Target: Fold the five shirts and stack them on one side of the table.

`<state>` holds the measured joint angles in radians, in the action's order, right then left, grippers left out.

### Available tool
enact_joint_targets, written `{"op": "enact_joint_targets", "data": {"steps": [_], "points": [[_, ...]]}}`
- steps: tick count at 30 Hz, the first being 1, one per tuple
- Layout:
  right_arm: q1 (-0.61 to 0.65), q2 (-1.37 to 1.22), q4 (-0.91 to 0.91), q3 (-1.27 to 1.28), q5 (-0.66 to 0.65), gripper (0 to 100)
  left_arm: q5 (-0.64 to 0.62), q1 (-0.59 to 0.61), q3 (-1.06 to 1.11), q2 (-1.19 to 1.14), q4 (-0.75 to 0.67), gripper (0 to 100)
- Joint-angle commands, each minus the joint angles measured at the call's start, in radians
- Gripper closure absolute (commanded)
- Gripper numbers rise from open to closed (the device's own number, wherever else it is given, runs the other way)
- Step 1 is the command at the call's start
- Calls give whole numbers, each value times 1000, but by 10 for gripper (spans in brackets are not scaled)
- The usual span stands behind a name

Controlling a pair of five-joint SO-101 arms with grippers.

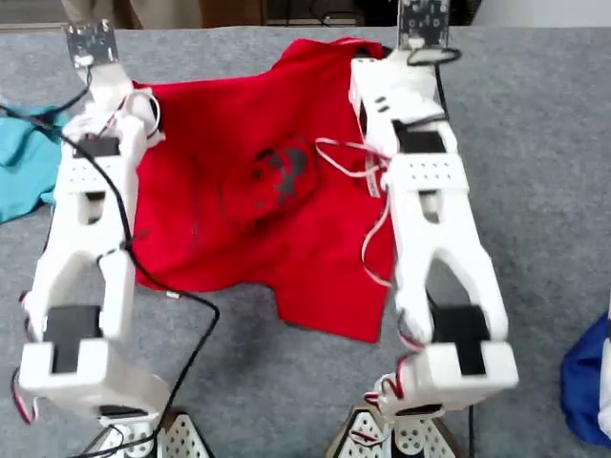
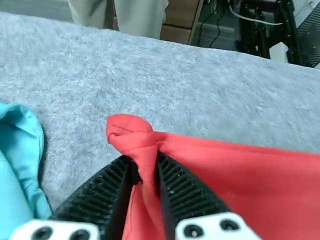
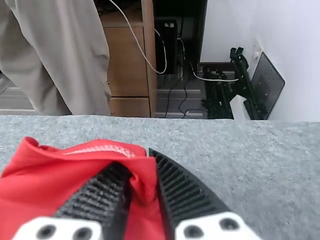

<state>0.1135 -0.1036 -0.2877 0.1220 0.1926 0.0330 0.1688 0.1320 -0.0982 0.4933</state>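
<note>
Corners of the red shirt (image 1: 239, 205), spread over the middle of the table (image 1: 539, 143), sit clamped tight in the left gripper (image 2: 145, 167) and right gripper (image 3: 142, 172) toward its far edge.

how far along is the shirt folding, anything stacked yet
Nothing looks folded or stacked yet. In hand: the red shirt lies spread out, the left claw and right claw each shut on its far edge. Left: this fold, plus the crumpled teal shirt and the blue garment at either side.
</note>
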Motion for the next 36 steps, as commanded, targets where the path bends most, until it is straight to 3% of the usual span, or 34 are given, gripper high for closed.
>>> {"op": "enact_joint_targets", "data": {"steps": [1, 13, 21, 29, 36], "points": [[8, -71, -87, -222, 11, 993, -32, 40, -213, -91, 52, 980], [10, -390, -296, -717, 11, 993, -104, 44, -859, -463, 345, 980], [10, -524, -717, -1012, 11, 993, -97, 51, -1165, -679, 713, 980], [18, -590, -1079, -1237, 11, 993, 68, 29, -1341, -745, 1117, 980], [59, -608, -1343, -1322, 11, 993, 68, 38, -1432, -739, 1252, 980]]}}
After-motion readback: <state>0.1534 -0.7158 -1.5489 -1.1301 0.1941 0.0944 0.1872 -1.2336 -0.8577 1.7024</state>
